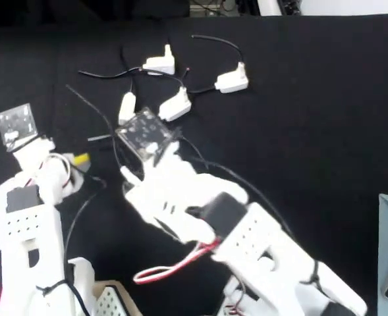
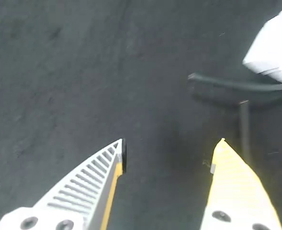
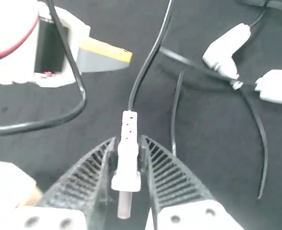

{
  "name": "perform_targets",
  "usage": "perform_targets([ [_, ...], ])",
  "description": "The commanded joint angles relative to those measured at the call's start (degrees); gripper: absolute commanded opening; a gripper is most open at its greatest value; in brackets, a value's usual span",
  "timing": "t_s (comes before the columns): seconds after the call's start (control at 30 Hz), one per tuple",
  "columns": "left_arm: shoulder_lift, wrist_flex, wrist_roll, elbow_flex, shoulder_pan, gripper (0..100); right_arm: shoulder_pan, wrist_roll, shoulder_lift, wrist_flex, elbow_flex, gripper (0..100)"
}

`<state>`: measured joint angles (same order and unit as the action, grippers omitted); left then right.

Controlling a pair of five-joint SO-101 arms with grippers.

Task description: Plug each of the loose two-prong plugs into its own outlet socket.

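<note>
In the right gripper [image 3: 128, 142] I've got a white two-prong plug [image 3: 126, 165], with the two dark ribbed fingers closed snug on its sides. The plug's long axis runs in line with the fingers. The cord end points out past the fingertips and the metal prong end points back toward the wrist. I can only make out one prong from this angle, and the second might be sitting right behind it. The body is slim and white, with a little ribbed neck where the black cord [image 3: 148, 62] comes out.

From the high view, the right arm [image 1: 200, 210] sits mid-table, near the cluster of other white connectors [image 1: 175, 105] and their black leads.

The left gripper [image 2: 172, 148] is spread wide, one white finger and one yellow, with nothing between them. It hangs over bare black table [image 2: 59, 72], and a black lead [image 2: 236, 86] lies just past the yellow finger.
</note>
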<state>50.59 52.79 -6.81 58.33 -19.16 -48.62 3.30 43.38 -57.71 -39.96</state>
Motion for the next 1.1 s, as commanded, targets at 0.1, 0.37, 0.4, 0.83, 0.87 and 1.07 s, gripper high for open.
perform_targets([
  [0.1,1.1,-0.4,-7.6,-6.9,7.3,30,0.8,-2.9,9.6,9.9,-8.7,1.1],
  [0.37,2.3,2.7,-9.1,-10.5,16.6,30,1.0,-4.3,10.9,16.0,-16.0,1.1],
  [0.4,3.2,4.0,-9.1,-11.0,17.9,30,1.0,-4.3,10.9,16.4,-16.3,1.1],
  [0.83,20.2,10.9,-4.7,-8.5,26.1,30,4.7,-4.0,11.1,16.7,-16.5,1.1],
  [0.87,20.2,10.9,-4.7,-8.5,25.1,30,4.7,-4.0,11.2,16.6,-16.6,1.1],
  [1.07,20.2,11.3,-4.4,-8.3,19.2,30,9.3,-4.0,11.4,12.4,-14.9,1.1],
])
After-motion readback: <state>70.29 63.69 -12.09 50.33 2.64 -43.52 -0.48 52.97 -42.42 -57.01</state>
